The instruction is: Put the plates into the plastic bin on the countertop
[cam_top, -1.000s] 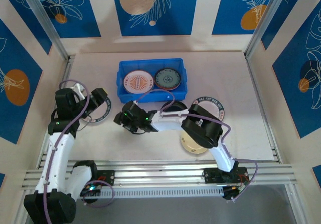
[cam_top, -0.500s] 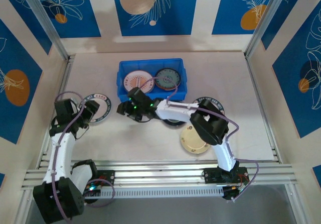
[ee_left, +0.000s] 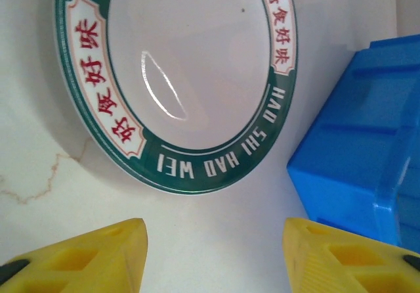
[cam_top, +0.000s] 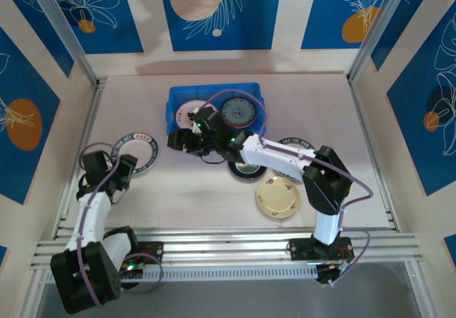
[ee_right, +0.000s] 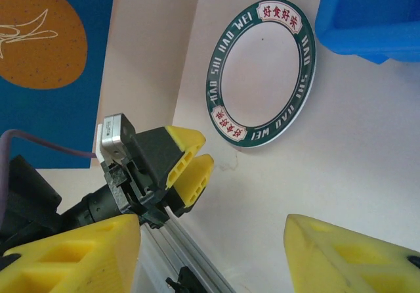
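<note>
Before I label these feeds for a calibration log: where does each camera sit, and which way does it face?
Top external: fixed above and behind the arms, looking down on the countertop; both arms show, with left gripper and right gripper.
Left wrist: on the left arm, looking down past its yellow fingers at the green-rimmed plate, bin at right.
Right wrist: on the right arm, looking across the countertop toward the left gripper; own yellow fingers at bottom.
Shared: both wrist views hold that plate and the bin.
</note>
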Robot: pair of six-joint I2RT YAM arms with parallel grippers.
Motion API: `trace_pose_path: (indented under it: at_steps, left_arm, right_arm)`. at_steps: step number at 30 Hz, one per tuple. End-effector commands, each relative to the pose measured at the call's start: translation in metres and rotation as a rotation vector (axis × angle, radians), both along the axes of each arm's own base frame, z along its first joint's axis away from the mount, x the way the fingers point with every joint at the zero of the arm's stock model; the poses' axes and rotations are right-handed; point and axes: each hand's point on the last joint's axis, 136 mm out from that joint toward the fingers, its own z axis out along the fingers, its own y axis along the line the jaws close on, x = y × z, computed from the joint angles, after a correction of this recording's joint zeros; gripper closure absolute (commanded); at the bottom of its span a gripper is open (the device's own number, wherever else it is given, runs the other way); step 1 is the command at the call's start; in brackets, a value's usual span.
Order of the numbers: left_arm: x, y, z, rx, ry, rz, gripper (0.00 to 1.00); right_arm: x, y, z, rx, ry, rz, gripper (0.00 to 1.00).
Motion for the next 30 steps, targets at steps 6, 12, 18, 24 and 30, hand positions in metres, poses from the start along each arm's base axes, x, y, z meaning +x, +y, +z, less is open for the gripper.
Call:
trace_pose_path:
  at_steps: [6, 12, 18, 24, 30]
  left_arm:
    - [-0.012, 0.009, -0.020, 0.008, 0.043, 0.068, 0.45]
    - [-0.007, 0.009, -0.032, -0.016, 0.043, 0.078, 0.49]
    - [0.006, 0.012, -0.037, -0.031, 0.023, 0.089, 0.53]
    - [0.015, 0.014, -0.047, -0.047, 0.020, 0.101, 0.57]
    - [0.022, 0.017, -0.056, -0.053, 0.020, 0.113, 0.60]
  right_arm:
    - [0.005, -0.003, -0.015, 0.016, 0.036, 0.042, 0.40]
    - [0.007, -0.005, -0.017, 0.021, 0.042, 0.043, 0.41]
    - [0.012, -0.007, -0.017, 0.020, 0.041, 0.035, 0.42]
    - [0.014, -0.006, -0.018, 0.021, 0.044, 0.036, 0.43]
    - [0.016, -0.009, -0.020, 0.009, 0.047, 0.030, 0.43]
